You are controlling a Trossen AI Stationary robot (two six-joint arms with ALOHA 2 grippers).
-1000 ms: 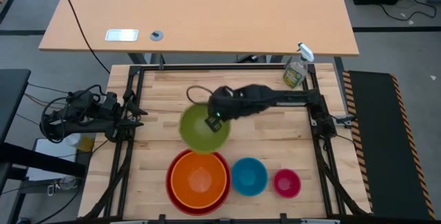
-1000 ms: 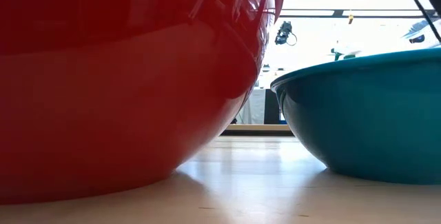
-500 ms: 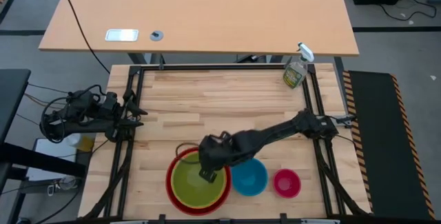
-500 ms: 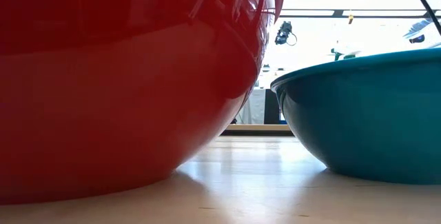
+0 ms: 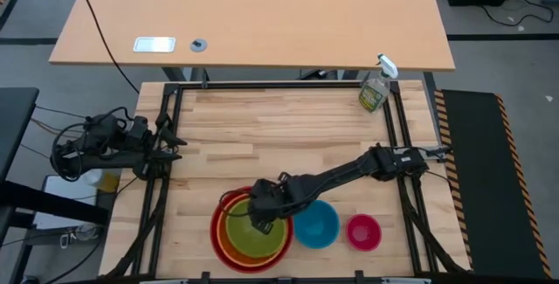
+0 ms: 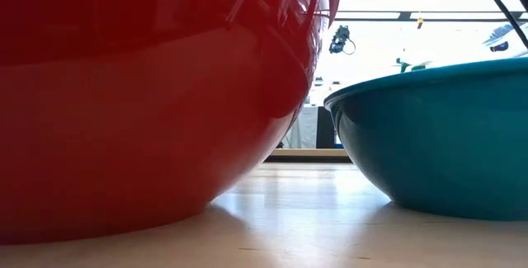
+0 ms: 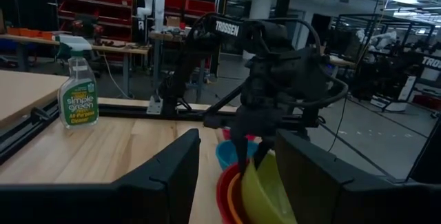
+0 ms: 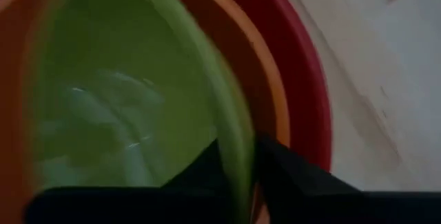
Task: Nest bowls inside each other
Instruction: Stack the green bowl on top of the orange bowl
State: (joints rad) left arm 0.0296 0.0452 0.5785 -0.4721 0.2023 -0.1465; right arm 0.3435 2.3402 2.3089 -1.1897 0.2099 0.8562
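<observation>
The lime green bowl lies inside the orange bowl, which sits in the large red bowl near the table's front edge. My right gripper reaches down over this stack from the right and is opening to let go of the green bowl. The blue bowl and the small pink bowl stand on the table to the right of the stack. My left gripper waits open at the table's left edge, pointing level. My right gripper is at the green bowl's rim on the side toward the blue bowl, with one finger inside the bowl and the other outside. The fingers come steeply from above, slanting in from the table's right. The bowl sits tilted within the orange bowl.
A spray bottle stands at the table's far right corner. The table's middle and far half show bare wood. In the low view only the red bowl's wall and the blue bowl's wall show, a gap of table between them.
My right gripper has carried the green bowl from above the table's middle toward the near edge and down. The bowl now lies inside the orange bowl in the red one, where before the orange bowl showed bare.
</observation>
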